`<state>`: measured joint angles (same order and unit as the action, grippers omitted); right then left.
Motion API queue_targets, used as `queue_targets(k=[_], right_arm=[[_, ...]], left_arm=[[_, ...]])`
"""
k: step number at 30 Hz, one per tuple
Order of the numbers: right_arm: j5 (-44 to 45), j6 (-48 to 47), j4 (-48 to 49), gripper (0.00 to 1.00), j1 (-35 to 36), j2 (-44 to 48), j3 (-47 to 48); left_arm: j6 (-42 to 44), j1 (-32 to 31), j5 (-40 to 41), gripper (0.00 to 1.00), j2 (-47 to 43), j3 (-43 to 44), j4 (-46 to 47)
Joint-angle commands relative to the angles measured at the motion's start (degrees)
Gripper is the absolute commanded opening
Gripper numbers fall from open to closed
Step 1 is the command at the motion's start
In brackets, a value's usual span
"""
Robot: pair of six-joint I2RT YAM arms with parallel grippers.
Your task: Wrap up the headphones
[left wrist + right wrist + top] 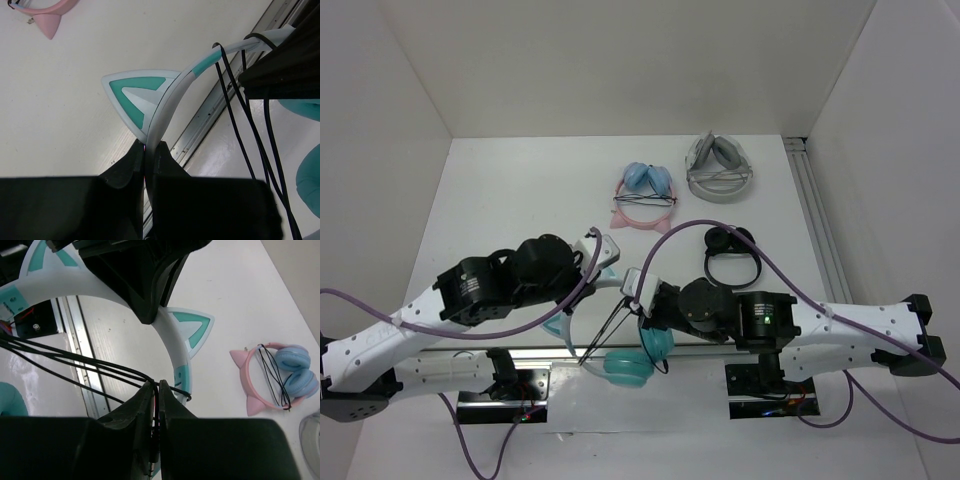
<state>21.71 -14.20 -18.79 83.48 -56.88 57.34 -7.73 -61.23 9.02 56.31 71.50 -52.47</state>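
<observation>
Over the table's [520, 190] near edge, headphones [630, 368] tight in left tool [148, 150], right tool [156, 388].

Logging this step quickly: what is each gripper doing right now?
Left gripper: fingers closed on the white-teal headband, just below a cat ear.
Right gripper: fingers closed on the thin black cable.

A plain white worktop [520, 200] sits inside a white three-sided enclosure. A back wall [620, 60], a left wall [370, 150] and a right wall [900, 120] rise from its edges, all bare and matte. A slotted metal rail [815, 210] runs along the worktop's right edge. Light is soft and even, with faint shadows in the corners.
</observation>
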Motion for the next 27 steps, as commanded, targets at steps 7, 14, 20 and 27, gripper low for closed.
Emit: queue_targets(k=[7,14,20,27], right_arm=[[5.4,-0.7,1.8,0.07,-1.2,1.1,0.2],[14.0,-1.2,4.5,0.05,-1.2,2.2,-2.8],[18.6,-2.9,10.8,0.11,-1.2,1.6,-4.8],[14.1,-7.2,15.4,0.04,-5.7,1.6,-6.6]], left_arm=[[-0.3,-0.6,-3.6,0.00,-3.4,3.1,-3.7],[-0.3,-0.6,-4.1,0.00,-3.9,3.1,-4.2],[0.3,-0.6,-5.1,0.00,-3.9,3.1,-4.7],[1.3,-0.6,-7.5,0.00,-4.5,2.6,-4.7]])
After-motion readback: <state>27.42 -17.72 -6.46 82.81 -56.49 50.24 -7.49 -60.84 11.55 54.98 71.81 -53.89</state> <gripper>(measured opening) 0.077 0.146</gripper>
